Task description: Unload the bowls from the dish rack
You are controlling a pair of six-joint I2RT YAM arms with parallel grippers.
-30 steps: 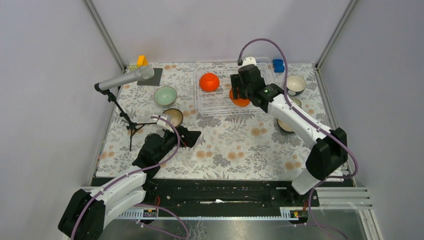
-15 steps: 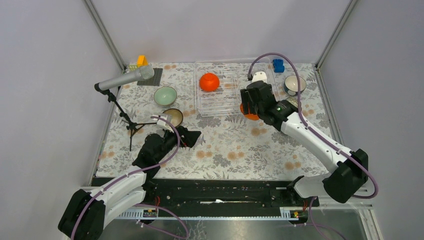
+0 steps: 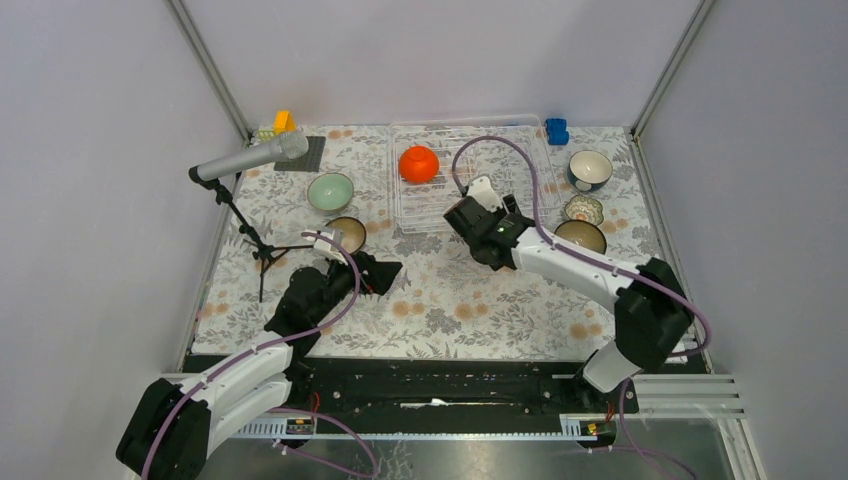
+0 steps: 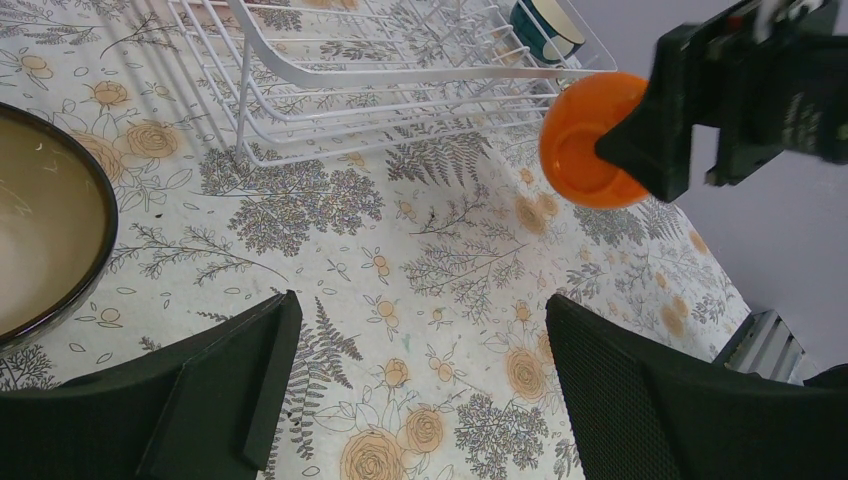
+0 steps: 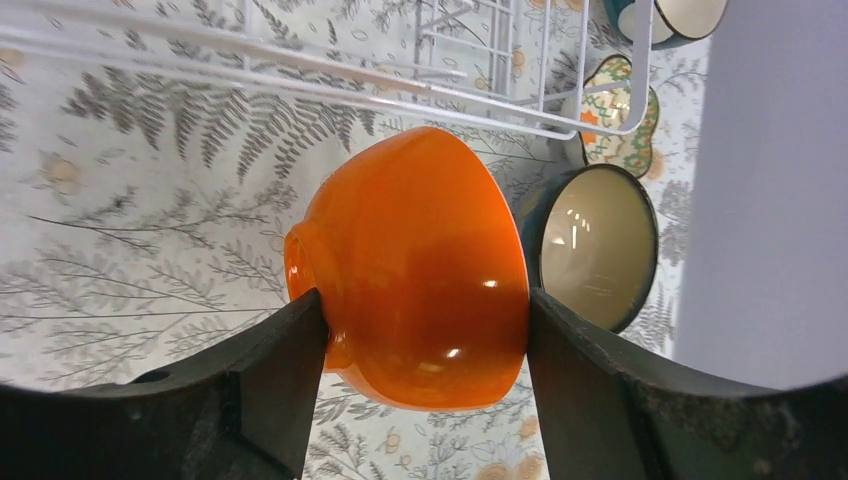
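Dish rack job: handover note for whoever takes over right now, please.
Left gripper: open, empty.
Right gripper: shut on an orange bowl, in the air outside the dish rack, near side.
Done: on the table, mint bowl and black-rimmed bowl left of the rack; teal bowl, patterned bowl, cream-lined bowl right of it.
To do: set this bowl down, then fetch the second orange bowl from the rack.

You are looking at a dish rack (image 3: 445, 205) sitting toward the back of the table (image 3: 450, 290), with one bowl (image 3: 418, 163) lying in its left part. Two bowls (image 3: 330, 190) are standing left of the rack and three more bowls (image 3: 590, 168) right of it. Your right gripper (image 5: 422, 312) is holding another bowl (image 5: 420, 230) just in front of the rack's near edge.
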